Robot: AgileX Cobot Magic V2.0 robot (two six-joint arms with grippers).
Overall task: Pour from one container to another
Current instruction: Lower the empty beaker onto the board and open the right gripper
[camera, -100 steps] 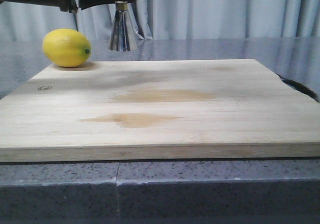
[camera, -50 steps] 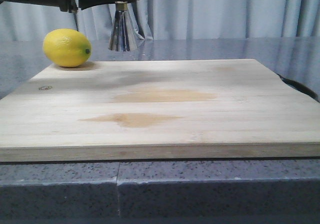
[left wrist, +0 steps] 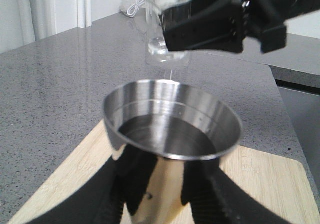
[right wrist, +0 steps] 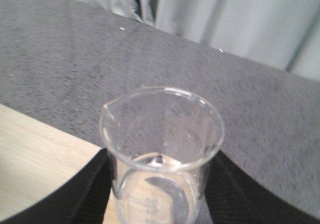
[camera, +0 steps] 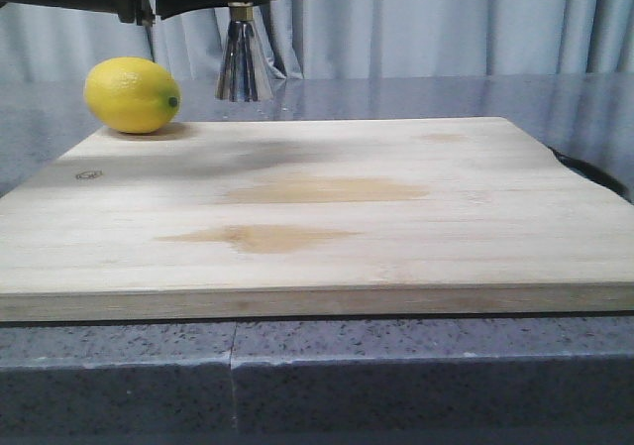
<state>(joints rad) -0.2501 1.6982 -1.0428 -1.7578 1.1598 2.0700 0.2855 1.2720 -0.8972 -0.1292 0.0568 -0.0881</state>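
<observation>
The left pincer (left wrist: 160, 194) is closed around the upper cone of the jigger (left wrist: 172, 134), lifted above the board (camera: 317, 207), liquid pooled in its cup. The right pincer (right wrist: 160, 204) clamps the beaker (right wrist: 160, 149) low on its wall, a little liquid left at the bottom. Thin glass looks light, slick and breakable, so a gentle grip below the rim suits it; the polished steel is stiff but slippery.

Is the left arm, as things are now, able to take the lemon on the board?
Probably not at once. The left gripper is shut on the steel jigger, which holds liquid. The lemon itself lies uncovered at the board's far corner, so only the occupied gripper hinders it.
</observation>
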